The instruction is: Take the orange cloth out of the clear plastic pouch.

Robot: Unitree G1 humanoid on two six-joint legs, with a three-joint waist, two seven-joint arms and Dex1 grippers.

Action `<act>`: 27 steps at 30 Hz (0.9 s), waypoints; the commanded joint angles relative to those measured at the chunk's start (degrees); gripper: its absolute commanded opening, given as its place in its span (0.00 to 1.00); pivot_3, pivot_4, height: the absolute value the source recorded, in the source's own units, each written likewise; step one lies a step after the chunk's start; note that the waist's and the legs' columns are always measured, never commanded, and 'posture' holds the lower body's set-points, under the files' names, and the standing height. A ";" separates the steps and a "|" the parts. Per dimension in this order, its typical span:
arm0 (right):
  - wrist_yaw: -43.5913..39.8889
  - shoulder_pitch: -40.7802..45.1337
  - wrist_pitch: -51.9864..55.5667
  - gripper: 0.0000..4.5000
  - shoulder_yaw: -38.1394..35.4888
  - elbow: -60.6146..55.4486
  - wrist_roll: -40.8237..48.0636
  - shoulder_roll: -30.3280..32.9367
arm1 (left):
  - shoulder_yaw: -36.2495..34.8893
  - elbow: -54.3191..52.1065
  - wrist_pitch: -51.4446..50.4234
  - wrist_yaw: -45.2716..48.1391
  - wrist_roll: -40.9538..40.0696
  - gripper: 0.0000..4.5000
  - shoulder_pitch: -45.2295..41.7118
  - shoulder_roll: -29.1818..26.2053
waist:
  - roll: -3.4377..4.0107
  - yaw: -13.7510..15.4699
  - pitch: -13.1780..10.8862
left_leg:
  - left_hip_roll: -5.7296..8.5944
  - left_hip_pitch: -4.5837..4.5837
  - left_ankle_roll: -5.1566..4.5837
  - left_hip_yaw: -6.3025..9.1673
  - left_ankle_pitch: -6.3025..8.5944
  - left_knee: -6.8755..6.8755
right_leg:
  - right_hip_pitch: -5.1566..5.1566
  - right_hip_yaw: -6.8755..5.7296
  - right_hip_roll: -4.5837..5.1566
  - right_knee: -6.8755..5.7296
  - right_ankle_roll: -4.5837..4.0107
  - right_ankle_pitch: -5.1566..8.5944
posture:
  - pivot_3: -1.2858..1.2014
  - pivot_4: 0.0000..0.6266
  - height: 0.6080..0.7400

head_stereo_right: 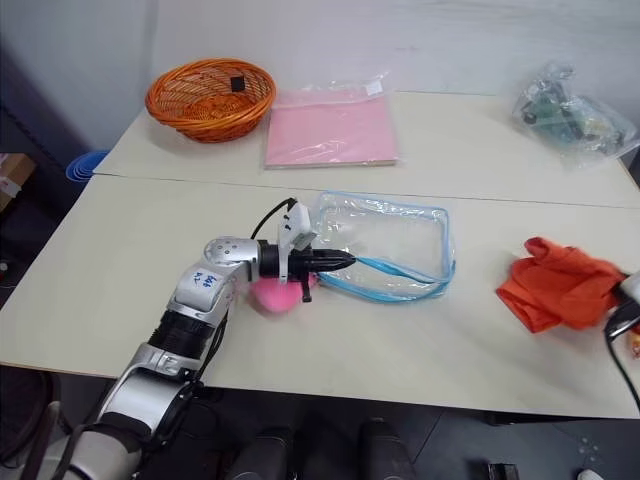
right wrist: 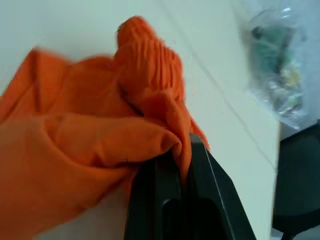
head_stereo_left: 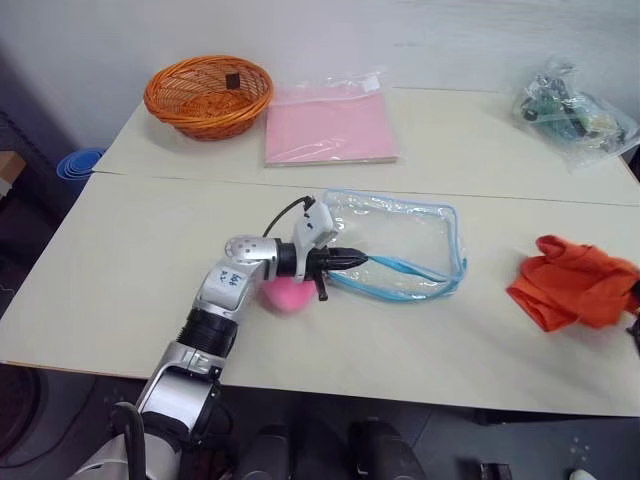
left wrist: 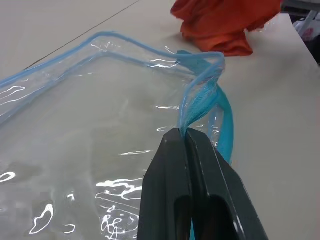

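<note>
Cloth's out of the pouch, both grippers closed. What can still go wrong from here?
1. The right gripper is shut on the wrinkly orange cloth near the table's right edge; released there, it may slide off.
2. The left gripper pinches the light blue edging of the clear plastic pouch; pulling away could drag the empty pouch along.

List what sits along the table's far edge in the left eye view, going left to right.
Orange wicker basket → clear sleeve with the pink sheet → clear bag of green and dark parts.
</note>
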State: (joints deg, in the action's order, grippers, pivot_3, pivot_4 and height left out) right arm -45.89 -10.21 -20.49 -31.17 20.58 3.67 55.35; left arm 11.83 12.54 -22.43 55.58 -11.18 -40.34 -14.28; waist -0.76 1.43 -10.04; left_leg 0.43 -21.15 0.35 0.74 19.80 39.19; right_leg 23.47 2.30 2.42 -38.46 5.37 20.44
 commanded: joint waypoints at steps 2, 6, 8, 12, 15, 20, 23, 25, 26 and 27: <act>-1.02 -4.69 -12.86 0.01 0.49 10.18 -2.19 2.33 | 0.41 -4.94 1.00 1.89 -1.26 0.00 1.67 -1.35 | 0.01 -0.05 0.00 | 0.01 -0.02 -0.01 -0.02 0.01 0.00 | 0.00 0.01 0.01 0.03 0.00 0.00 | 0.52 0.24 1.00; -7.05 -9.21 -13.93 0.17 -1.17 11.73 4.90 1.33 | 0.20 -6.96 0.60 3.74 -2.33 0.00 3.22 -2.85 | 0.00 -0.47 0.00 | 0.00 0.12 -0.05 -0.15 0.02 0.00 | -0.12 0.17 -0.02 0.10 0.00 0.00 | 0.52 0.24 1.00; -8.55 -11.14 -15.86 0.32 -2.37 11.49 7.37 1.01 | 0.07 -7.44 0.67 4.58 -2.72 0.00 3.91 -3.58 | 0.03 -0.78 0.02 | -0.04 0.19 -0.05 -0.14 0.01 -0.01 | -0.19 0.17 -0.06 0.09 0.00 0.00 | 0.52 0.24 1.00; -10.61 -12.11 -16.83 0.63 -4.47 8.14 12.42 0.86 | 0.09 -7.65 0.42 6.81 -3.85 0.00 4.38 -4.93 | 0.03 -1.73 -0.01 | -0.04 0.42 -0.06 -0.15 0.02 -0.08 | -0.41 0.20 -0.06 0.12 0.00 0.00 | 0.52 0.24 1.00; -15.17 -16.01 -9.17 0.87 -7.52 -1.35 20.73 0.68 | 0.30 -7.92 0.01 9.34 -4.53 0.15 4.48 -6.63 | 0.10 -1.83 0.01 | -0.10 1.05 -0.22 -0.14 0.12 -0.35 | -1.14 0.19 -0.10 0.49 0.00 0.00 | 0.52 0.24 1.00; -25.46 -30.28 7.36 1.00 -19.15 -20.15 34.74 -0.50 | -2.87 -9.87 0.04 17.49 -8.49 0.49 6.52 -14.05 | 0.21 -1.49 0.03 | -0.14 0.97 -0.04 0.09 0.09 -0.42 | -1.11 0.06 -0.12 0.51 0.00 0.00 | 0.52 0.24 1.00; -29.13 -34.44 14.69 1.00 -23.13 -28.96 40.75 -1.75 | -6.79 -10.91 1.95 21.83 -11.21 0.69 9.49 -19.87 | 0.19 -1.63 0.00 | -0.14 0.98 -0.05 0.16 0.11 -0.51 | -1.16 -0.01 -0.07 0.64 0.00 0.00 | 0.52 0.24 1.00; -27.76 -34.63 17.46 1.00 -20.98 -36.94 42.54 -3.77 | -9.87 -11.20 6.74 24.51 -11.55 0.84 12.73 -23.80 | 0.09 -1.92 -0.02 | -0.16 1.00 -0.13 0.18 0.16 -0.54 | -1.19 -0.01 -0.03 0.71 -0.01 0.00 | 0.52 0.24 1.00; -27.11 -34.28 18.28 1.00 -19.40 -40.20 42.56 -4.75 | -10.89 -11.12 9.28 25.46 -11.14 0.91 14.43 -25.55 | 0.08 -2.04 -0.03 | -0.18 1.01 -0.19 0.20 0.20 -0.57 | -1.19 -0.03 -0.03 0.72 -0.02 0.01 | 0.52 0.24 1.00; -26.90 -33.53 18.21 1.00 -16.89 -43.19 41.85 -5.83 | -12.13 -10.48 12.35 25.58 -10.16 0.97 16.49 -27.16 | 0.10 -2.07 -0.02 | -0.19 1.02 -0.21 0.23 0.23 -0.60 | -1.19 -0.07 0.00 0.73 -0.04 0.02 | 0.52 0.24 1.00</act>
State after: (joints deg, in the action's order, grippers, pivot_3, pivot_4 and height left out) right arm -73.32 -44.04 -3.18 -49.96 -17.93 44.55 50.63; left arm 2.26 2.95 -14.54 79.84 -21.22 -25.23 -39.98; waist -0.66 -0.65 -10.06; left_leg 0.25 -20.14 0.13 0.98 20.04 38.56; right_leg 22.29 2.23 2.43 -37.72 5.32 20.47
